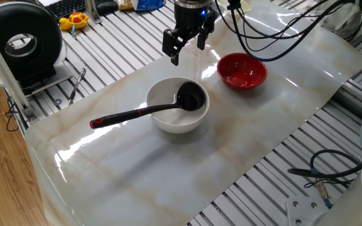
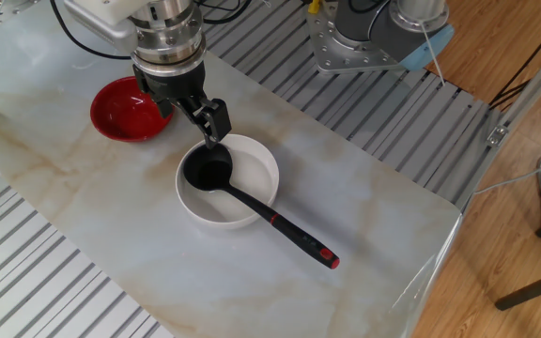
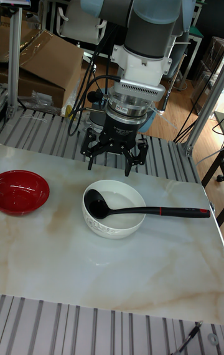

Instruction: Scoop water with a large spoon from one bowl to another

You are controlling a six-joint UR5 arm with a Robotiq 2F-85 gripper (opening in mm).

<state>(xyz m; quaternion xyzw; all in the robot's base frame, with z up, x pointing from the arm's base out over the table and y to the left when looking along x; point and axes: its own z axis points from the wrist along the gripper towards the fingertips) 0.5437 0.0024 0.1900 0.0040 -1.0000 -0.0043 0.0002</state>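
The large spoon (image 1: pixel 131 114) (image 2: pixel 270 218) (image 3: pixel 155 210) lies with its black scoop inside the white bowl (image 1: pixel 160 120) (image 2: pixel 193 208) (image 3: pixel 104 228). Its handle rests on the rim and its red tip points outward over the table. Water in that bowl is too clear to make out. The red bowl (image 1: pixel 242 70) (image 2: pixel 120 108) (image 3: pixel 22 190) stands apart on the marbled sheet and looks glossy inside. My gripper (image 1: pixel 187 49) (image 2: pixel 192 116) (image 3: pixel 111 162) hangs open and empty above the white bowl's far rim, touching nothing.
A round black device (image 1: pixel 21 41) stands at the table's left end, with a yellow toy (image 1: pixel 75 22) and a keyboard behind it. Cables (image 1: pixel 332 169) trail off the right side. A cardboard box (image 3: pixel 37 63) sits behind the slatted table.
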